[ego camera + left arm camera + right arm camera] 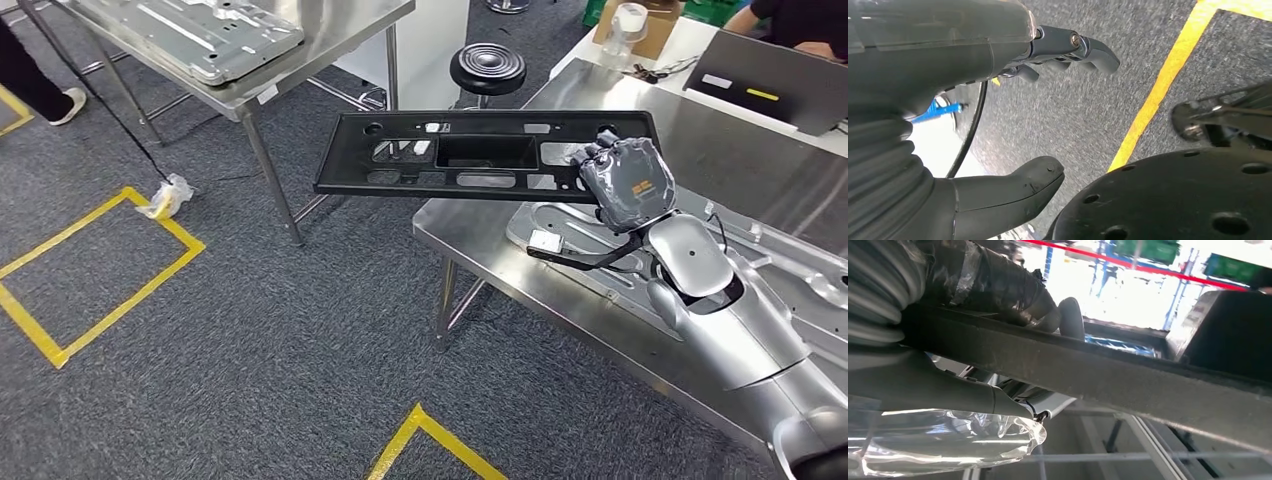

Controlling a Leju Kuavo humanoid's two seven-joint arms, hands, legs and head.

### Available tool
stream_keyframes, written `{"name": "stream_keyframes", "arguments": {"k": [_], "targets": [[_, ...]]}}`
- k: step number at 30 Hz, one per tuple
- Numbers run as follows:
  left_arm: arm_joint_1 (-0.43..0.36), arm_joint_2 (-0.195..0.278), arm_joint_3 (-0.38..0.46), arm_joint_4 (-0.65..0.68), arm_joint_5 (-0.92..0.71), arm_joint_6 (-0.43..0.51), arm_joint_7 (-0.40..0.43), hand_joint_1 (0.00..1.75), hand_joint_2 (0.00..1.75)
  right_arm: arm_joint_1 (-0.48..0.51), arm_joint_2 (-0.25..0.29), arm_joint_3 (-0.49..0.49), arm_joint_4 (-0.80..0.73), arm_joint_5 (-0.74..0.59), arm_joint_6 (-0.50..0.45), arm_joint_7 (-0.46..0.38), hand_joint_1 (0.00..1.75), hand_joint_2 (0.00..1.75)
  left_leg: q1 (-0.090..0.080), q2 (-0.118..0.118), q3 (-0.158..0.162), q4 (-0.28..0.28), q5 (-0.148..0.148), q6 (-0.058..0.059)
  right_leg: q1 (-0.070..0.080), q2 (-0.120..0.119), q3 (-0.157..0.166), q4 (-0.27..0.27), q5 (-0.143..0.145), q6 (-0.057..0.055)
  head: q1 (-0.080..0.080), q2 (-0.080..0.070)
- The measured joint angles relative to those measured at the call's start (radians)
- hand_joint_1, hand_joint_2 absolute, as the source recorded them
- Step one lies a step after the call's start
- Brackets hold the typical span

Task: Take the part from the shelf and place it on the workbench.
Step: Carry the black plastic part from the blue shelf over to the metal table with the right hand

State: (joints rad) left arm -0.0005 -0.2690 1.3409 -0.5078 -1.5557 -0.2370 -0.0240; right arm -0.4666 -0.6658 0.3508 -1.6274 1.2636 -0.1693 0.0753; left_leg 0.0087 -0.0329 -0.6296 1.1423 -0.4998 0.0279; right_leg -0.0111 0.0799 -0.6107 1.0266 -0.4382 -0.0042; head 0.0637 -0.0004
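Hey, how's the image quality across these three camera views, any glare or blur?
Head view: sharp, with soft glare on the steel workbench. Left wrist view: the robot hand is sharp, the carpet motion-blurred. Right wrist view: background blown out, the black part dark and soft, glare on the plastic wrap.

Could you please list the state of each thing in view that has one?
black part: held level by one end, reaching past the workbench edge.
right hand: grips the part.
left hand: holds nothing, fingers apart.
workbench: bears a metal panel.
stool: unoccupied.
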Motion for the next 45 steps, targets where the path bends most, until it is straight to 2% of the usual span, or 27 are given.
{"name": "stream_keyframes", "arguments": {"k": [2,3,5,7,9,11,12,13,15,17,18,20,21,23,25,27,28,29,31,33,35,36,38,40,42,43,45], "targets": [[0.001,-0.002,0.007,-0.009,0.0,-0.006,-0.001,0.0,1.75,0.007,0.002,-0.002,0.0,0.002,0.006,0.003,1.75,1.75,-0.002,-0.032,0.04,-0.096,0.036,0.008,-0.002,0.024,-0.003,0.001,0.0,0.007,0.0,0.0],[0.0,-0.004,0.01,-0.014,0.0,-0.011,-0.001,0.0,1.75,0.011,0.003,-0.003,0.0,0.004,0.009,0.004,1.75,1.75,-0.003,-0.035,0.047,-0.109,0.036,0.009,-0.004,0.035,-0.005,0.001,0.002,0.013,0.0,0.0],[-0.004,-0.009,0.014,-0.023,0.0,-0.018,-0.003,0.0,1.75,0.018,0.002,-0.006,0.0,0.008,0.016,0.005,1.75,1.75,-0.003,-0.013,0.055,-0.121,0.041,0.013,-0.008,0.048,-0.008,-0.002,0.004,0.026,0.0,0.0],[-0.005,-0.015,0.016,-0.033,0.0,-0.021,-0.003,0.0,1.75,0.023,-0.002,-0.012,0.001,0.011,0.022,0.005,1.75,1.75,0.0,0.011,0.064,-0.141,0.05,0.023,-0.006,0.007,-0.022,0.026,-0.018,0.036,0.002,0.0],[-0.004,-0.021,0.02,-0.041,0.0,-0.025,-0.003,0.0,1.75,0.026,-0.004,-0.018,0.002,0.01,0.028,0.006,1.75,1.75,0.001,0.034,0.068,-0.15,0.053,0.029,-0.006,-0.054,-0.07,0.128,-0.077,0.046,0.005,0.0],[-0.003,-0.025,0.024,-0.046,0.0,-0.03,-0.003,0.0,1.75,0.033,-0.003,-0.021,0.005,0.005,0.032,0.007,1.75,1.75,0.001,0.057,0.069,-0.149,0.05,0.029,-0.012,-0.071,-0.124,0.242,-0.12,0.056,0.005,0.0],[-0.003,-0.027,0.027,-0.048,0.0,-0.032,-0.003,0.0,1.75,0.039,-0.003,-0.023,0.007,0.003,0.033,0.007,1.75,1.75,0.001,0.07,0.07,-0.147,0.047,0.027,-0.016,-0.074,-0.132,0.257,-0.116,0.061,0.005,0.0],[-0.003,-0.03,0.029,-0.05,0.0,-0.033,-0.002,0.0,1.75,0.045,-0.004,-0.027,0.01,0.0,0.034,0.007,1.75,1.75,0.002,0.082,0.072,-0.145,0.044,0.025,-0.019,-0.079,-0.119,0.233,-0.093,0.065,0.005,0.0],[-0.003,-0.034,0.033,-0.055,0.0,-0.034,-0.002,0.0,1.75,0.055,-0.005,-0.035,0.014,-0.002,0.036,0.007,1.75,1.75,0.003,0.102,0.076,-0.137,0.033,0.016,-0.022,-0.119,-0.052,0.104,-0.03,0.07,0.005,0.0],[-0.004,-0.037,0.036,-0.063,0.0,-0.035,-0.002,0.0,1.75,0.062,-0.006,-0.044,0.018,-0.004,0.036,0.007,1.75,1.75,-0.004,0.118,0.079,-0.126,0.021,0.004,-0.017,-0.155,-0.008,0.014,-0.002,0.062,0.004,0.0],[-0.004,-0.038,0.037,-0.066,0.0,-0.035,-0.002,0.0,1.75,0.065,-0.006,-0.048,0.02,-0.005,0.036,0.008,1.75,1.75,-0.007,0.126,0.081,-0.124,0.017,-0.003,-0.013,-0.159,-0.007,0.006,-0.005,0.053,0.004,0.0],[-0.005,-0.04,0.037,-0.07,0.0,-0.035,-0.002,0.0,1.75,0.075,-0.007,-0.051,0.025,-0.006,0.035,0.008,1.75,1.75,-0.008,0.144,0.086,-0.123,0.009,-0.014,-0.012,-0.133,-0.01,0.01,-0.005,0.038,0.004,0.0],[-0.005,-0.04,0.037,-0.071,0.0,-0.035,-0.001,0.0,1.75,0.079,-0.009,-0.052,0.027,-0.006,0.035,0.008,1.75,1.75,-0.006,0.138,0.087,-0.116,0.001,-0.019,-0.013,-0.121,-0.01,0.009,-0.005,0.031,0.004,0.0],[-0.005,-0.041,0.039,-0.074,0.0,-0.036,0.0,0.0,1.75,0.084,-0.012,-0.055,0.03,-0.006,0.035,0.007,1.75,1.75,0.0,0.094,0.062,-0.053,-0.043,-0.027,-0.017,-0.099,-0.009,0.007,-0.003,0.017,0.004,0.0],[-0.004,-0.042,0.041,-0.075,0.0,-0.037,0.0,0.0,1.75,0.085,-0.011,-0.059,0.033,-0.006,0.035,0.007,1.75,1.75,0.002,0.049,-0.001,0.081,-0.107,-0.028,-0.014,-0.077,-0.009,0.007,-0.003,0.009,0.004,0.0],[-0.003,-0.042,0.043,-0.076,0.0,-0.037,0.0,0.0,1.75,0.085,-0.009,-0.059,0.037,-0.006,0.035,0.006,1.75,1.75,0.001,0.041,-0.053,0.172,-0.126,-0.024,-0.008,-0.049,-0.009,0.008,-0.003,0.005,0.004,0.0],[-0.003,-0.042,0.043,-0.076,0.0,-0.037,0.0,0.0,1.75,0.086,-0.008,-0.059,0.041,-0.006,0.035,0.005,1.75,1.75,0.001,0.039,-0.054,0.163,-0.106,-0.019,-0.005,-0.034,-0.008,0.009,-0.003,0.005,0.004,0.0],[-0.003,-0.042,0.043,-0.077,0.0,-0.037,0.0,0.0,1.75,0.086,-0.008,-0.06,0.044,-0.006,0.035,0.005,1.75,1.75,-0.001,0.033,-0.037,0.115,-0.068,-0.012,-0.003,-0.019,-0.007,0.009,-0.003,0.005,0.004,0.0],[-0.003,-0.042,0.044,-0.08,0.0,-0.038,0.0,0.0,1.75,0.087,-0.007,-0.062,0.05,-0.006,0.035,0.005,1.75,1.75,-0.002,-0.008,0.018,-0.024,0.003,0.007,0.0,0.007,-0.007,0.011,-0.003,0.006,0.004,0.0],[-0.004,-0.043,0.047,-0.084,0.0,-0.041,0.0,0.0,1.75,0.089,-0.005,-0.066,0.055,-0.006,0.035,0.006,1.75,1.75,-0.004,-0.041,0.051,-0.099,0.026,0.017,-0.004,0.03,-0.012,0.011,0.0,0.014,0.004,0.0],[-0.007,-0.045,0.051,-0.088,0.0,-0.045,0.0,0.0,1.75,0.095,-0.004,-0.072,0.061,-0.001,0.035,0.008,1.75,1.75,-0.005,-0.031,0.06,-0.112,0.028,0.017,-0.011,0.053,-0.015,0.005,0.006,0.029,0.003,0.0],[-0.008,-0.047,0.053,-0.091,0.0,-0.048,0.001,0.0,1.75,0.1,-0.004,-0.076,0.064,0.007,0.035,0.009,1.75,1.75,-0.005,-0.021,0.065,-0.122,0.033,0.018,-0.012,0.05,-0.017,0.005,0.006,0.035,0.004,0.0],[-0.008,-0.051,0.056,-0.097,0.0,-0.052,0.002,0.0,1.75,0.106,-0.007,-0.084,0.072,0.028,0.033,0.014,1.75,1.75,0.0,-0.001,0.074,-0.145,0.045,0.024,-0.009,0.003,-0.036,0.045,-0.023,0.044,0.007,0.0],[-0.006,-0.053,0.059,-0.102,0.0,-0.055,0.007,0.0,1.75,0.108,-0.007,-0.089,0.083,0.041,0.032,0.017,1.75,1.75,0.0,0.016,0.077,-0.153,0.049,0.028,-0.011,-0.056,-0.087,0.156,-0.083,0.051,0.01,0.0],[-0.004,-0.056,0.06,-0.104,0.0,-0.059,0.012,0.0,1.75,0.113,-0.004,-0.091,0.095,0.048,0.031,0.017,1.75,1.75,0.0,0.03,0.076,-0.152,0.048,0.026,-0.019,-0.073,-0.128,0.247,-0.113,0.061,0.01,0.0],[-0.003,-0.058,0.061,-0.105,0.0,-0.062,0.014,0.0,1.75,0.115,-0.003,-0.091,0.102,0.051,0.031,0.016,1.75,1.75,0.001,0.036,0.076,-0.15,0.046,0.024,-0.023,-0.076,-0.124,0.245,-0.102,0.066,0.01,0.0],[-0.004,-0.061,0.061,-0.108,0.0,-0.069,0.015,0.0,1.75,0.116,-0.003,-0.091,0.112,0.055,0.032,0.015,1.75,1.75,0.003,0.044,0.076,-0.142,0.039,0.017,-0.031,-0.083,-0.063,0.134,-0.044,0.073,0.01,0.0]]}}
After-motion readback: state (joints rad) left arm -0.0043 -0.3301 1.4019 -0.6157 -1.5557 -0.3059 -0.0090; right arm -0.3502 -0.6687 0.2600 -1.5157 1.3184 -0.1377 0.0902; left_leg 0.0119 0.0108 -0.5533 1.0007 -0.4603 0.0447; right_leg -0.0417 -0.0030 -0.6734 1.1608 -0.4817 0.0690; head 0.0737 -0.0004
